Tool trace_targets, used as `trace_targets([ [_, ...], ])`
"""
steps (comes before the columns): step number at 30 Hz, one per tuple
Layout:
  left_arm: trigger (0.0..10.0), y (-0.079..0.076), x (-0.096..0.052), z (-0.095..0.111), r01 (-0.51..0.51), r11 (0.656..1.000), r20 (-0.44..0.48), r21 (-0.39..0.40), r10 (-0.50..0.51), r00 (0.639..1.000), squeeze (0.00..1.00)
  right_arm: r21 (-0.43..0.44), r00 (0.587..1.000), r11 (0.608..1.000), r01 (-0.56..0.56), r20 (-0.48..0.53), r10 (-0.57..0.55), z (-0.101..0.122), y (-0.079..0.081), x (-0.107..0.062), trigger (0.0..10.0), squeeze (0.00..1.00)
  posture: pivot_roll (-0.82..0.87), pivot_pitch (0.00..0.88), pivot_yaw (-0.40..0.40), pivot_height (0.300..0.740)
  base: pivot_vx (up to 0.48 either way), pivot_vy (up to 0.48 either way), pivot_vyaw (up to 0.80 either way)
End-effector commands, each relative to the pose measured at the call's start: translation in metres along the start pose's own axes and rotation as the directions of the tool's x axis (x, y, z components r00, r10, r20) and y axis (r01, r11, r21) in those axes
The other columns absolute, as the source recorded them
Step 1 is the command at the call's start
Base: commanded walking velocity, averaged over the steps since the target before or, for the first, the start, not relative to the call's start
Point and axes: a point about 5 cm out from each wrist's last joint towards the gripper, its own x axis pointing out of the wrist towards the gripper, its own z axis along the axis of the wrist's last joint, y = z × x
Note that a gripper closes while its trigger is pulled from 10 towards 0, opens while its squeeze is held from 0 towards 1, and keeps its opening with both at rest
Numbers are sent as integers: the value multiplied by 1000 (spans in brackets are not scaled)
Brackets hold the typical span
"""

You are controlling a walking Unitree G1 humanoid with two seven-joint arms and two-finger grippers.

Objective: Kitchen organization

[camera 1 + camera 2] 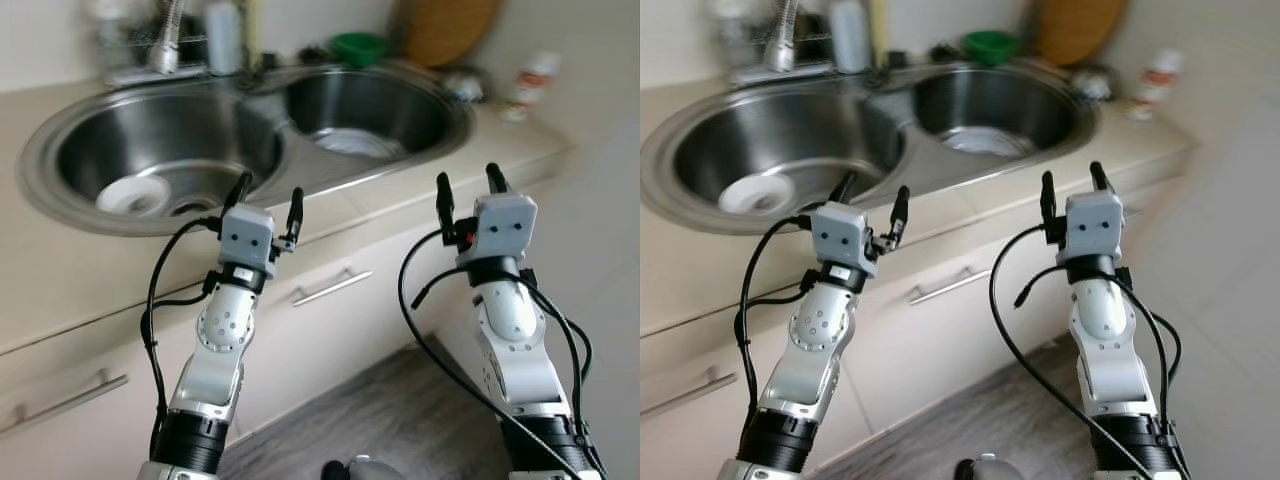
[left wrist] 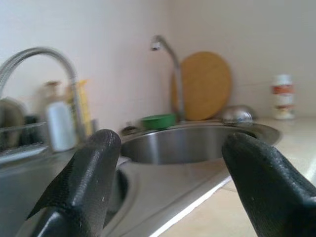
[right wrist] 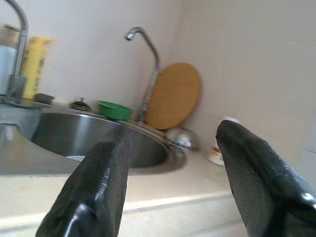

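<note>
Both arms raised, forearms reaching forward, tilted slightly up, before the counter edge. Left gripper (image 1: 268,205) spread wide, empty, at the rim of the double sink (image 1: 300,165). Right gripper (image 1: 470,190) likewise wide, empty, near the beige countertop (image 1: 500,150). White dish (image 1: 133,196) in the left basin.

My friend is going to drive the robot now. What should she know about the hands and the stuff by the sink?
Left gripper: open, empty, held up at the counter's front edge before the left basin.
Right gripper: open, empty, raised further right, just off the counter edge.
White dish lies in the left basin; another pale dish in the right basin.
Green bowl, round wooden board and white bottle sit behind or beside the sink.
Done: nothing picked up so far.
Left: probably clearing the dishes.
</note>
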Motion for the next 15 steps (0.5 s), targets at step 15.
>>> trace_targets([
  [15,10000,-5,2,4,19,1000,17,-3,-19,1000,0,-15,1000,999,29,-5,-29,1,-6,0,10000,0,-128,0,-40,740,0,-480,-800],
])
